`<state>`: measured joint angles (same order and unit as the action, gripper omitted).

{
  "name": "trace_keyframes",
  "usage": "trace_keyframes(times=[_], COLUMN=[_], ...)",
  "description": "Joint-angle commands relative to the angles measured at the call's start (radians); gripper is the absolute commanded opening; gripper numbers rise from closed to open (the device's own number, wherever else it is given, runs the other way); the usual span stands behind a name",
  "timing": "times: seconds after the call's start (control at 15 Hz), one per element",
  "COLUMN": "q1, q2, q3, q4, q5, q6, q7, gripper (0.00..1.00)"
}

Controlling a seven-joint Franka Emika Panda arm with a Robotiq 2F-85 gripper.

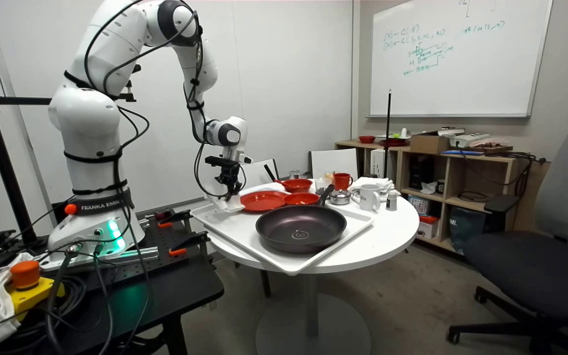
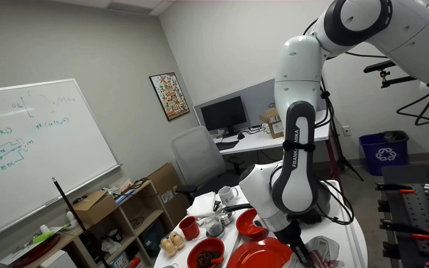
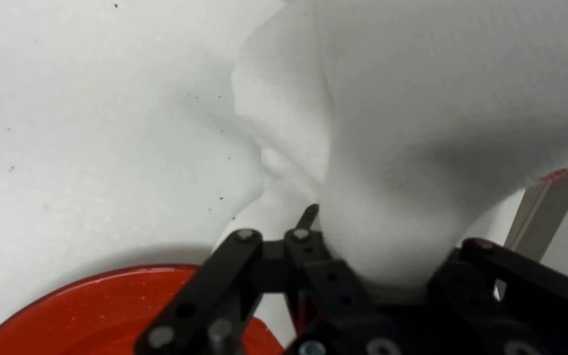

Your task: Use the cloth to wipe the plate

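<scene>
In an exterior view, the gripper (image 1: 229, 196) is clenching the cloth (image 1: 232, 204), leaving loose folds spilling out, likely so that soft fabric will be doing the wiping. On the white tray (image 1: 237, 228), at the gripper's three o'clock, the red plate (image 1: 263, 201) is lying face up, probably placed within easy reach; whether cloth and plate are touching is not showing clearly. At the plate's four o'clock, the black pan (image 1: 301, 230) is resting, seemingly parked aside.

Bare white tray (image 1: 239, 225) leaves passage between the crumpled white cloth (image 1: 230, 204) and round black pan (image 1: 301, 229), the shallow red plate (image 1: 263, 201) barring one end.
</scene>
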<state>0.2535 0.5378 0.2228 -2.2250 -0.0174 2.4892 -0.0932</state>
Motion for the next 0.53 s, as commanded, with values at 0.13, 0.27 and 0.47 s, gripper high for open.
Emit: trace_keyframes(times=[0.13, 0.27, 0.47], q1=[0.059, 0.068, 0.08], q2=[-0.017, -0.019, -0.023], q3=[-0.059, -0.077, -0.101], q4=[0.017, 0.02, 0.022], q5=[-0.048, -0.052, -0.063], q6=[-0.036, -0.046, -0.064], q7=[0.162, 0.207, 0.27], gripper=[0.11, 0.11, 0.11])
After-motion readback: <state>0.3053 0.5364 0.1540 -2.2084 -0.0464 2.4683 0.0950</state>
